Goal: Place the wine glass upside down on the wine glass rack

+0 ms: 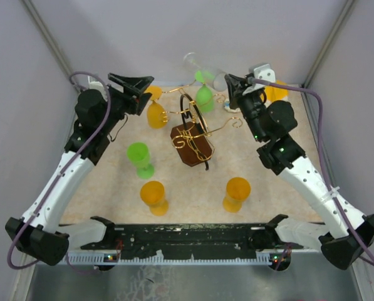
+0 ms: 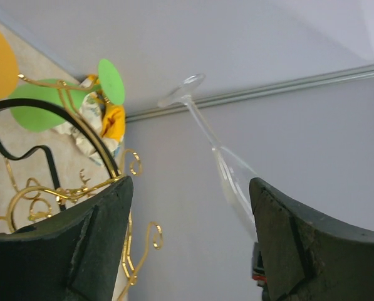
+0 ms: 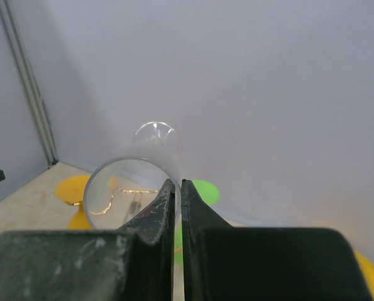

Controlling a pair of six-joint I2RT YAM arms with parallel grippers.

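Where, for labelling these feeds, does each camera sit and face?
Top external: above and behind the robot, looking down at the tan table and gold wire rack with dark wooden base; left arm and right arm show.
Left wrist: on the left arm, facing the back wall through the open left gripper.
Right wrist: looks along the shut right gripper, pinching the clear wine glass.
Shared: all see that glass.

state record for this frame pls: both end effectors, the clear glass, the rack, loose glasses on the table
right end effector: shut on rim of clear wine glass
clear wine glass: in the air, tilted, not on the rack
left end effector: open, empty, beside the rack
wine glass rack: upright, mid-table
on table, near side: green wine glass, left orange wine glass, right orange wine glass
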